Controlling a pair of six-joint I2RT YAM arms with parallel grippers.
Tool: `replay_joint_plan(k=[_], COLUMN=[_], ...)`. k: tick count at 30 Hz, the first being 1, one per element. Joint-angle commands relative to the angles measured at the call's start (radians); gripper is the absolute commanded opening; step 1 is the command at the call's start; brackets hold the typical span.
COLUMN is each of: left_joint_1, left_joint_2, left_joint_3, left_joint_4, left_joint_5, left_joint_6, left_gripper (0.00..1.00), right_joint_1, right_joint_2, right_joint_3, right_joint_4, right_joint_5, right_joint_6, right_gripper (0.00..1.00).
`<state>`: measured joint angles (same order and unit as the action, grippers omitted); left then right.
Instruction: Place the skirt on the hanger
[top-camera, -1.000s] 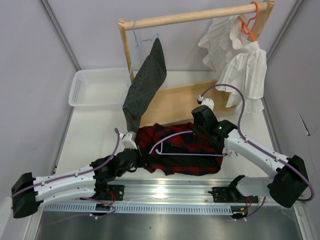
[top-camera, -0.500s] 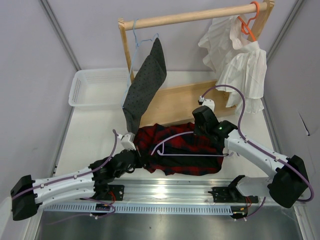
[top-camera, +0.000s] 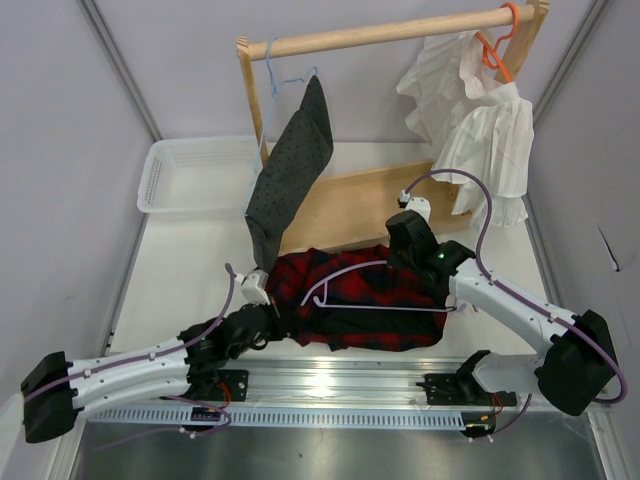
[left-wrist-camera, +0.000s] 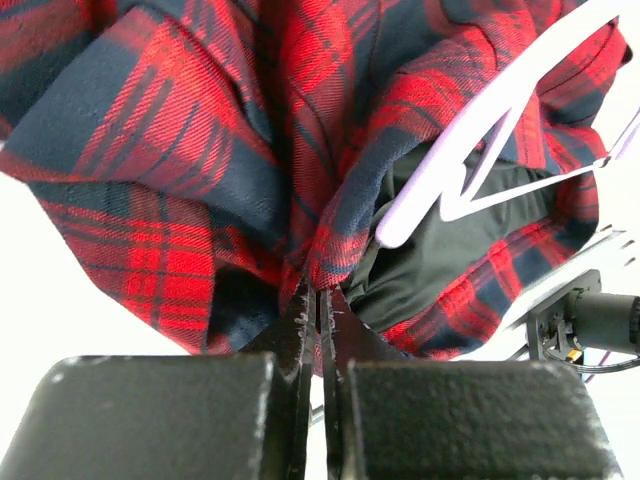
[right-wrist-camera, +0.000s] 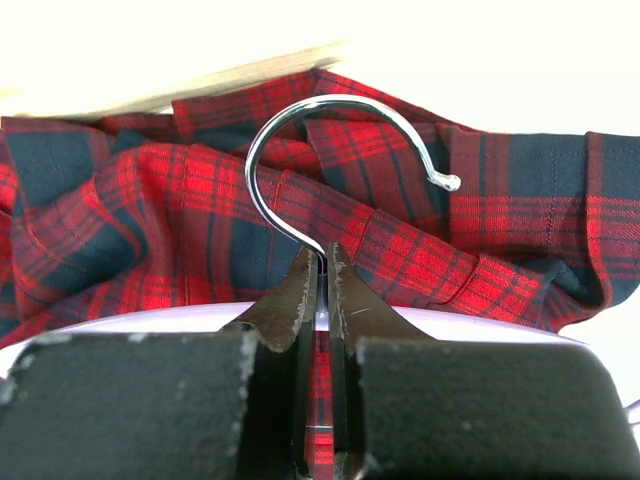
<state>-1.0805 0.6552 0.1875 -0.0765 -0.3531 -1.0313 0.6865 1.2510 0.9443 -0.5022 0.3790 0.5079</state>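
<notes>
While the left gripper (left-wrist-camera: 318, 300) pinches the skirt (top-camera: 350, 285) at its 9 o'clock edge and the right gripper (right-wrist-camera: 322, 275) clamps the hanger (left-wrist-camera: 430, 190) below its hook (right-wrist-camera: 335, 99), the skirt lies crumpled on the table (top-camera: 190, 280), threading has yet to begin, and the next move likely requires sliding the hanger inside.
</notes>
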Motion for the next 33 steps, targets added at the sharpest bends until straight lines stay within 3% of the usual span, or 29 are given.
replay_joint_plan(k=[1,8,15,23,33], left_joint_1=[0.014,0.017,0.017,0.019,0.017], left_joint_2=[0.036,0.092,0.093,0.092,0.089], left_joint_3=[-0.008,0.016,0.076,0.167,0.253], left_joint_4=[0.037,0.104,0.055,-0.051,-0.066], left_joint_5=[0.014,0.049,0.063,0.071,0.098], left_joint_6=[-0.044,-0.003,0.094,0.261,0.407], left_gripper=[0.0,0.0,0.05,0.28,0.36], right_joint_1=[-0.008,-0.01,-0.012,-0.012,-0.012], right_joint_2=[0.01,0.025,0.054,0.06,0.074], right_joint_3=[0.011,0.007,0.014,0.019,0.017], right_joint_4=[0.054,0.048,0.034,0.028,0.034], right_joint_5=[0.009,0.027,0.058,0.066,0.058], right_joint_6=[0.02,0.04,0.081,0.087,0.084], right_gripper=[0.0,0.0,0.0,0.0,0.0])
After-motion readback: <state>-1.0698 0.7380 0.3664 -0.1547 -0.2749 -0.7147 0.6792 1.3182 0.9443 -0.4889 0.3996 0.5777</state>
